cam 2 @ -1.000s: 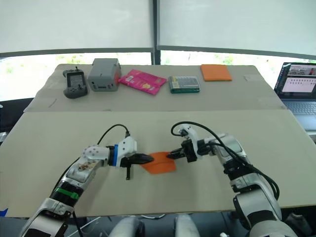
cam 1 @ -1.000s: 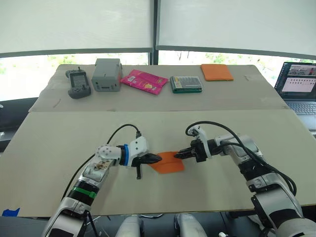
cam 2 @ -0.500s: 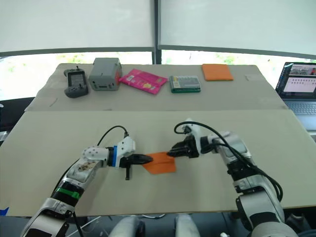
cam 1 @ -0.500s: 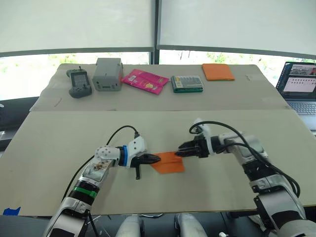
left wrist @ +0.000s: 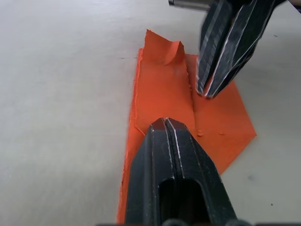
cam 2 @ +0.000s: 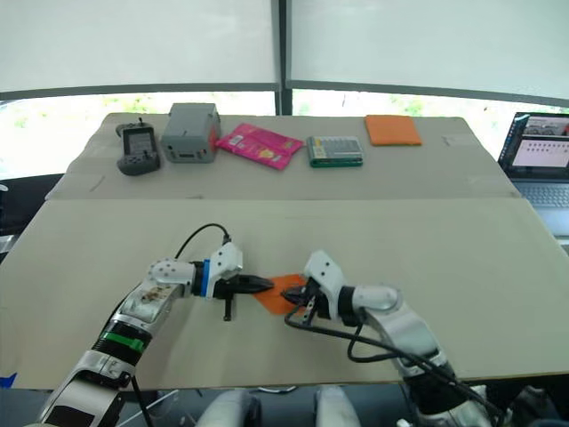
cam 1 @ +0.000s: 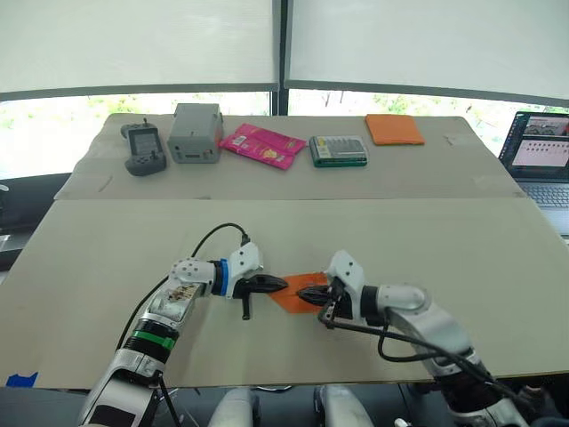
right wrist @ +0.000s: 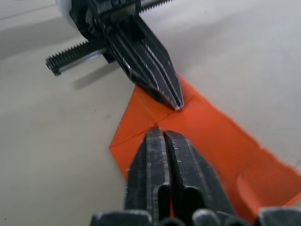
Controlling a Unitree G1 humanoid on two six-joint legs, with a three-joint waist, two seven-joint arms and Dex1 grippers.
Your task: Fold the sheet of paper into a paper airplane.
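The sheet of paper (cam 1: pixel 300 291), a creased orange wedge, lies flat on the worktop (cam 1: pixel 444 240) between left gripper (cam 1: pixel 283 285) and right gripper (cam 1: pixel 310 293); both jaws closed, tips apparently pressing it, gripping nothing.

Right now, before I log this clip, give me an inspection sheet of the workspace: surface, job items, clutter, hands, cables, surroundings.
Surface: beige board-covered table, near part bare apart from the job.
Job's things: bright orange creased sheet of paper lying flat, partly folded, one corner curled up.
Clutter: along the far edge, grey handheld controller, grey box, pink packet, green case, thick orange pad.
Hands: left hand shut, tip on the sheet; right hand shut, tip on the sheet, facing it.
Cables: black cable looping over the left wrist; black cable beside the right forearm.
Surroundings: open laptop at right; windows with drawn white blinds behind.
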